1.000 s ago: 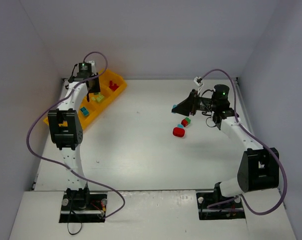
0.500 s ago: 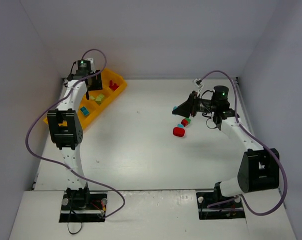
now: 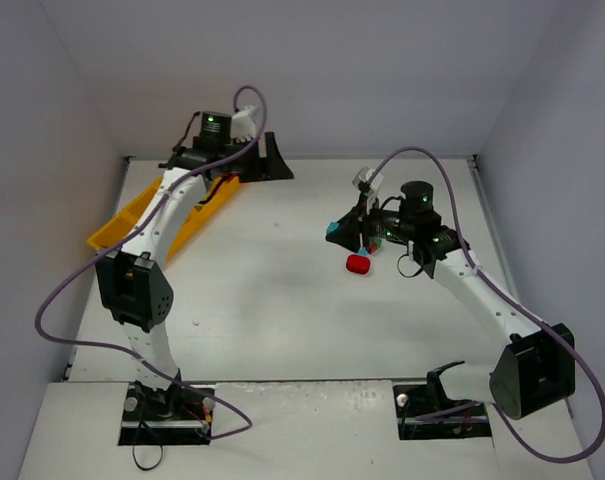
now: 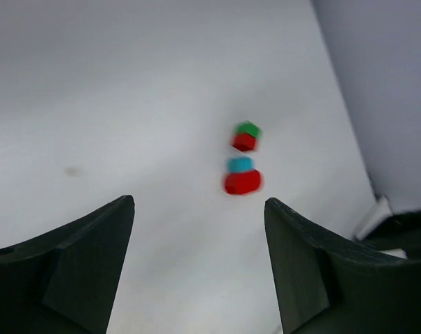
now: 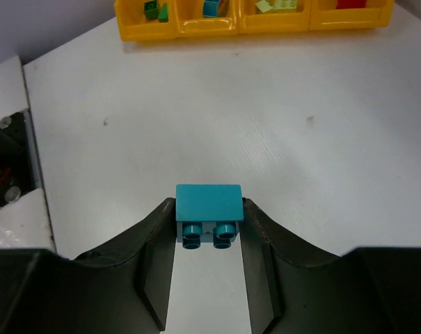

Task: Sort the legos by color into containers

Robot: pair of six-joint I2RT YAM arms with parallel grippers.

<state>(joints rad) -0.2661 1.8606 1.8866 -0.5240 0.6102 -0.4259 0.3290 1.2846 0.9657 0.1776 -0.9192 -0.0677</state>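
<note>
My right gripper (image 5: 209,217) is shut on a teal lego (image 5: 209,204), held above the table with its studs facing the camera; from above, the right gripper (image 3: 338,228) sits mid-table. Beside it on the table lie a red half-round lego (image 3: 358,264) and a red-and-green stack (image 3: 374,240). My left gripper (image 3: 270,164) is open and empty at the back of the table, right of the containers (image 3: 117,232). In the left wrist view, the left gripper (image 4: 200,203) faces the red-and-green stack (image 4: 246,136) and a teal lego on the red one (image 4: 242,177).
The orange tray rim (image 5: 210,28) runs along the top of the right wrist view, with green, teal, yellow-green and red bricks in separate compartments. Grey walls close in the table on three sides. The left arm's cable loops over the tray.
The left gripper has opened and swung from above the tray to the right along the back edge. The right gripper has moved left, still holding the teal lego.
</note>
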